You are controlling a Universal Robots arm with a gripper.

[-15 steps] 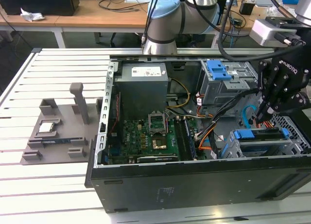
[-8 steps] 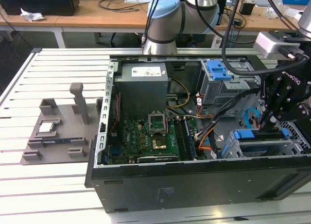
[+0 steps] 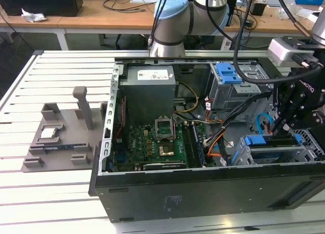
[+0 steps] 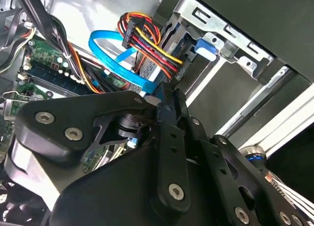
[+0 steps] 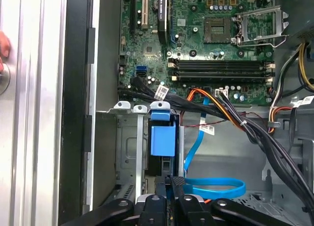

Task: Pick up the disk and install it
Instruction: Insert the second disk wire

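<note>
Matt black metal case (image 3: 203,191) (ribbed pale metal table (image 3: 45,193))

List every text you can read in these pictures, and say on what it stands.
Power supply label: too small to read.
Case side sticker: too small to read.
Cable tags: too small to read.
Gripper: white maker's mark, left unquoted.

The gripper (image 5: 172,183) sits over the grey drive cage (image 5: 128,152) with its black fingers (image 5: 177,187) drawn close together on the edge of the disk (image 5: 163,138), which stands in a cage slot. A blue flat cable (image 5: 216,188) loops beside it. The motherboard (image 5: 206,39) lies beyond.
</note>
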